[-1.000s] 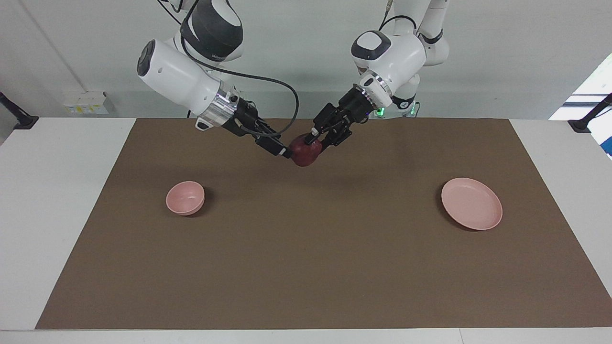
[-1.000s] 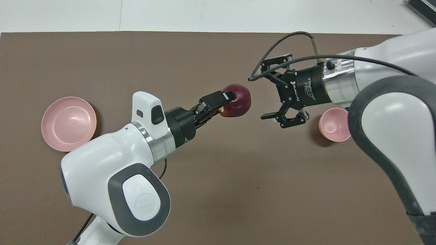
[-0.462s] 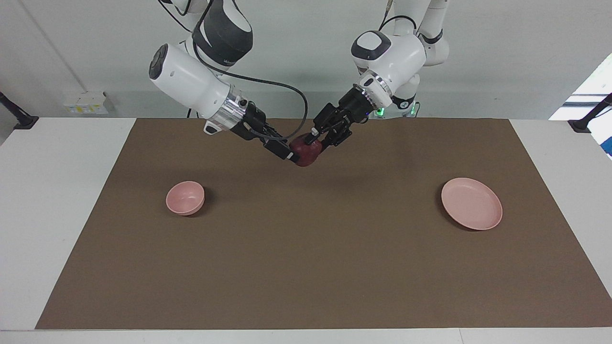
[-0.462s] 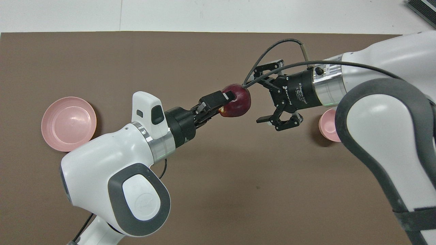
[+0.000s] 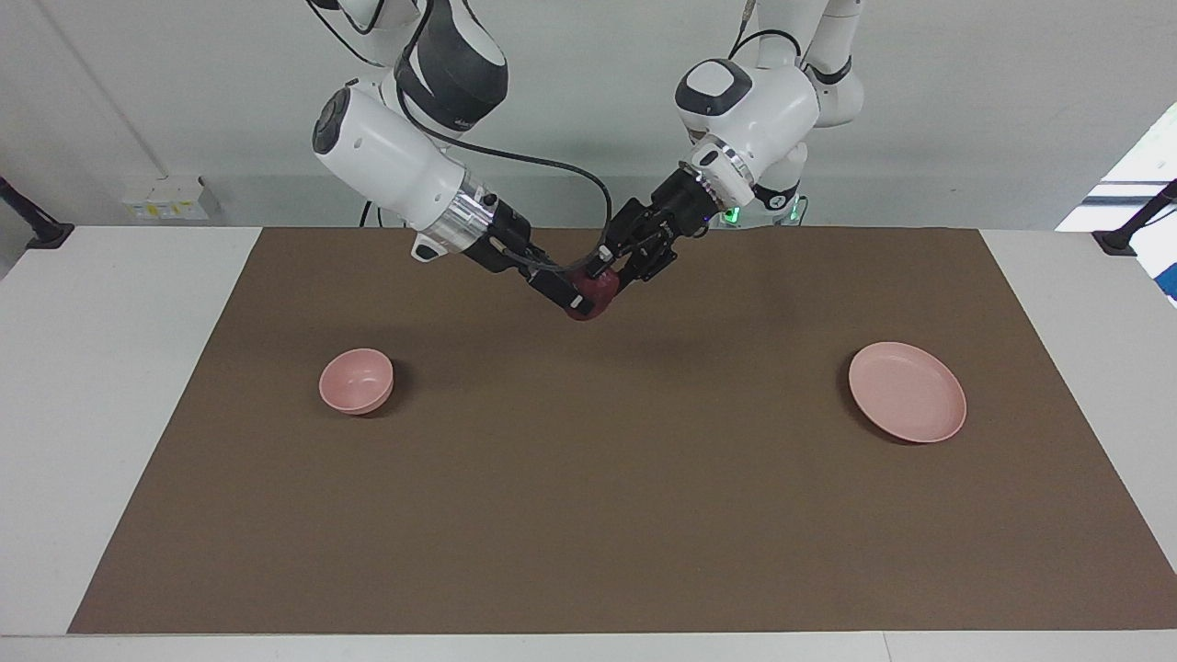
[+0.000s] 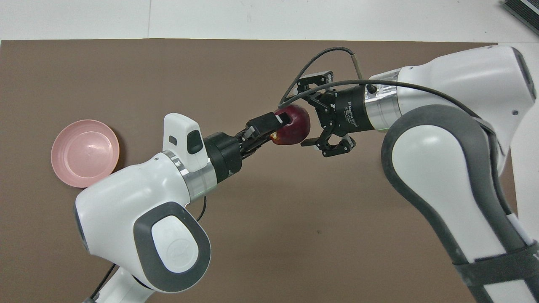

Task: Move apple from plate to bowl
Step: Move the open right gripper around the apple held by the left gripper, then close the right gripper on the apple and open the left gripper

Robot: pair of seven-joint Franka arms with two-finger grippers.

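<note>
Over the brown mat point(image 5: 588, 478), between the plate point(image 5: 908, 404) and the bowl point(image 5: 356, 381), the left gripper point(image 6: 281, 126) pinches the apple point(image 6: 294, 129) in the air, while the right gripper point(image 6: 302, 114) stands spread around the apple.

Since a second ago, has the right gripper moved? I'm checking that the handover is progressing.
Yes. In the overhead view the right gripper has moved toward the plate, its open jaws now flanking the apple held up by the left gripper.
</note>
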